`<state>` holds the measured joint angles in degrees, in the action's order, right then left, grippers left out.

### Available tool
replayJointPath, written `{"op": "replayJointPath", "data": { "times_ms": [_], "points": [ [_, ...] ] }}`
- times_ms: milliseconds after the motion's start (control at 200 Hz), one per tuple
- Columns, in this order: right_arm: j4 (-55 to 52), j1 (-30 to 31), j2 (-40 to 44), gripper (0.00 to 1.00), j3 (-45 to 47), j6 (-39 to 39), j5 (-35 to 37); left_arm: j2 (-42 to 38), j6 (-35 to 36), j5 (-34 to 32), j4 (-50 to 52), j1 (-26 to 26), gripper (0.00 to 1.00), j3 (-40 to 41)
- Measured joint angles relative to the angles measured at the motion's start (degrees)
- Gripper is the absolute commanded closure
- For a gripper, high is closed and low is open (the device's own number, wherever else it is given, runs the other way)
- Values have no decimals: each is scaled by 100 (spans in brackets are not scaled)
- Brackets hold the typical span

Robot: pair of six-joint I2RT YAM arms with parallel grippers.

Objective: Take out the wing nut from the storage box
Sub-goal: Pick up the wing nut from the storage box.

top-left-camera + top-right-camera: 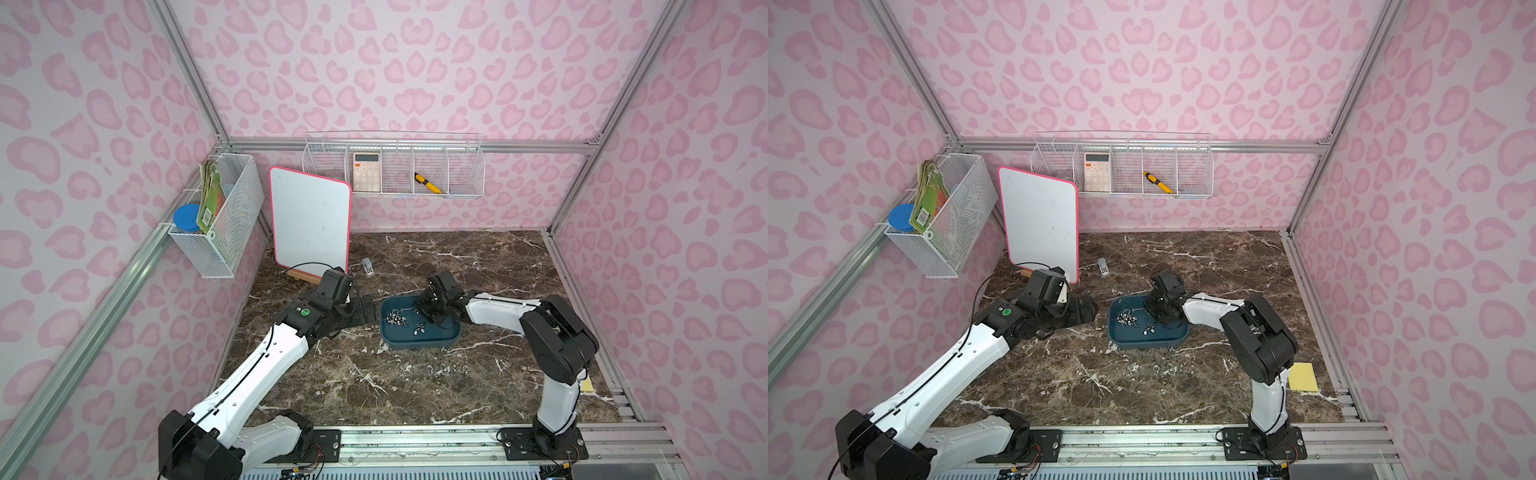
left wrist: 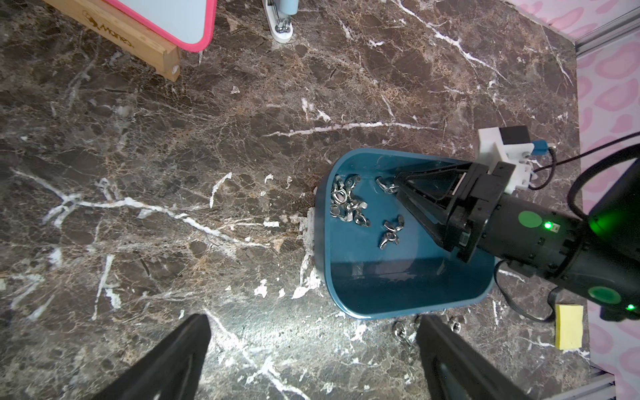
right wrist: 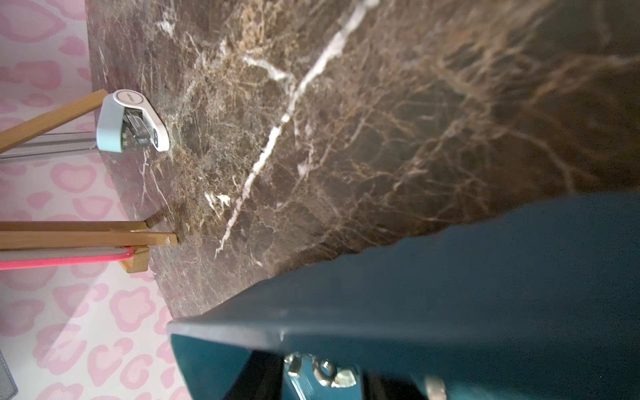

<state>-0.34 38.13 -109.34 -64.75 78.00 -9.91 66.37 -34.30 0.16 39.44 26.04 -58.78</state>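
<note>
The teal storage box sits mid-table. Inside it are a pile of silver wing nuts and two loose ones. My right gripper reaches down into the box's far side. Its two dark fingers are still part open on either side of one wing nut, which still rests on the box floor by the wall. My left gripper hovers just left of the box, open wide and empty.
Several nuts lie on the marble in front of the box. A pink-rimmed whiteboard on a wooden stand and a small stapler stand behind. A yellow pad lies at the right. Wire baskets hang on the walls.
</note>
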Motion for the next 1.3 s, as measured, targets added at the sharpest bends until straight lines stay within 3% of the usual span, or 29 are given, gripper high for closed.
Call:
{"op": "replayJointPath", "data": {
  "times_ms": [365, 450, 545, 795, 1010, 1160, 1300],
  "points": [
    [-243, -28, -299, 65, -260, 103, -22, 44, 4, -13, 22, -35, 1, 20],
    [-282, -13, -332, 73, -313, 92, -20, 52, 4, -13, 15, -55, 1, 22],
    [-293, -9, -339, 74, -315, 59, -13, 52, 4, -11, 2, -61, 1, 52],
    [-498, 107, -337, 65, -391, -28, 0, 74, 4, 7, -20, -76, 1, 72],
    [-656, 162, -286, 65, -398, -52, -17, 63, 2, 11, -59, -81, 1, 146],
    [-636, 155, -284, 73, -352, -74, -13, -11, 0, 28, -59, -87, 1, 192],
    [-603, 125, -258, 87, -313, -68, -4, -57, 0, 28, -63, -87, 1, 214]
  ]
}}
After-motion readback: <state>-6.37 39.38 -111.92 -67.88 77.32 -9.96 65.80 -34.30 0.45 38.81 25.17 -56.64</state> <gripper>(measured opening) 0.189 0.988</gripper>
